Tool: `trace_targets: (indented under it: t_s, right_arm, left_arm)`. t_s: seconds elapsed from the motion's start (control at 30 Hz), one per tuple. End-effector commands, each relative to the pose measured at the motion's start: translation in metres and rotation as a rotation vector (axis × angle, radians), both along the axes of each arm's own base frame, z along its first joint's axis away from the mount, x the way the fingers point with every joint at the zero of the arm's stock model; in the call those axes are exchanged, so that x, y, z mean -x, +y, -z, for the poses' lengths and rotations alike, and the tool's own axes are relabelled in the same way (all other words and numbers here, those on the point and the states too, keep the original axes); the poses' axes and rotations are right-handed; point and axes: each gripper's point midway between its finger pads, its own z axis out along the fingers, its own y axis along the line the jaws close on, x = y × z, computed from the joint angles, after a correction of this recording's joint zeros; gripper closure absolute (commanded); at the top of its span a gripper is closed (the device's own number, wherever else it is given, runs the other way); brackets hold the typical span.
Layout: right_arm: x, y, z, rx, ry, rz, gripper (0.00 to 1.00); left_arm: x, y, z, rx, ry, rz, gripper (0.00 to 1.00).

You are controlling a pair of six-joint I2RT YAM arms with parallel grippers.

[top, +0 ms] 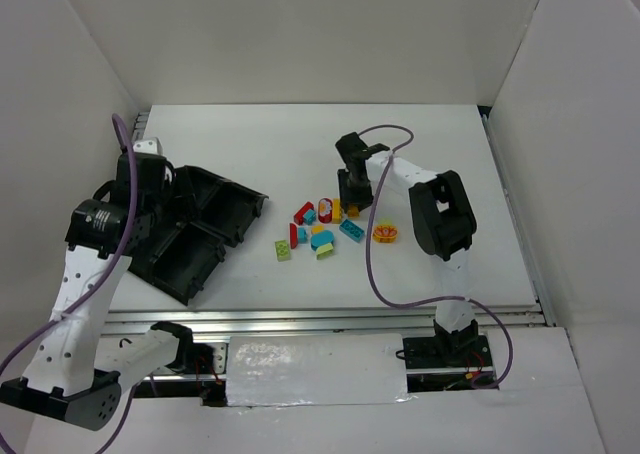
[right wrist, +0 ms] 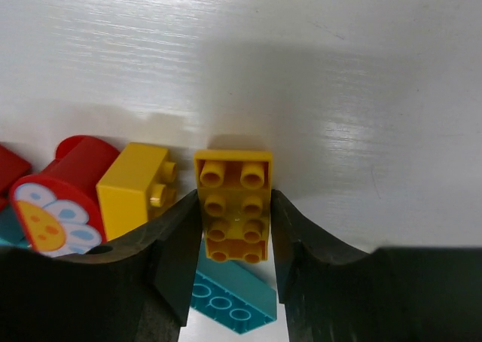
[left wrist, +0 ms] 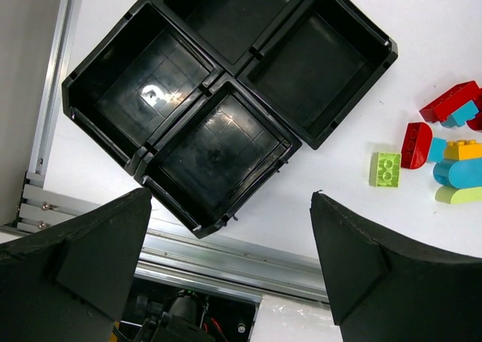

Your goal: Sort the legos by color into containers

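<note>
The legos lie in a loose pile [top: 320, 229] at the table's middle, in red, cyan, orange-yellow and lime. My right gripper [top: 353, 206] reaches down at the pile's far edge. In the right wrist view it [right wrist: 234, 229] is shut on an orange-yellow eight-stud brick [right wrist: 234, 206], one finger on each long side. A second yellow brick [right wrist: 135, 187] and a red brick with a flower [right wrist: 60, 199] lie to its left, and a cyan brick [right wrist: 230, 300] lies under the fingers. The black four-compartment tray [top: 190, 234] sits on the left. My left gripper [left wrist: 230, 195] hangs open and empty above the tray [left wrist: 226, 78], whose compartments look empty.
A lime brick [left wrist: 385, 169] and a red brick [left wrist: 415, 144] are the pile's nearest pieces to the tray. An orange-and-red round piece [top: 385, 233] lies right of the pile. White walls enclose the table on three sides. A metal rail [top: 330, 319] runs along the near edge.
</note>
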Motion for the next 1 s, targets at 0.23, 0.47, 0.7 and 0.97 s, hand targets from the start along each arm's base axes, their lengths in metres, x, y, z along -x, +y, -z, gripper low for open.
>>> trace_targets:
  t_s: [0.23, 0.47, 0.7, 0.97]
  right_arm:
    - [-0.009, -0.006, -0.024, 0.039, -0.081, 0.014, 0.86]
    - [-0.008, 0.003, -0.137, -0.108, -0.295, 0.019, 1.0]
    - [0.072, 0.077, -0.233, -0.657, -0.354, -0.301, 1.0]
    - [0.151, 0.142, -0.302, -1.206, -0.298, -0.584, 1.0]
  left_arm:
    - [-0.011, -0.009, -0.003, 0.018, -0.017, 0.044, 0.01]
    - [-0.028, -0.062, -0.018, 0.25, -0.06, 0.205, 0.01]
    - [-0.039, -0.147, -0.052, 0.688, -0.147, 0.443, 0.0]
    - [-0.03, -0.155, -0.096, 0.767, -0.301, 0.511, 0.0]
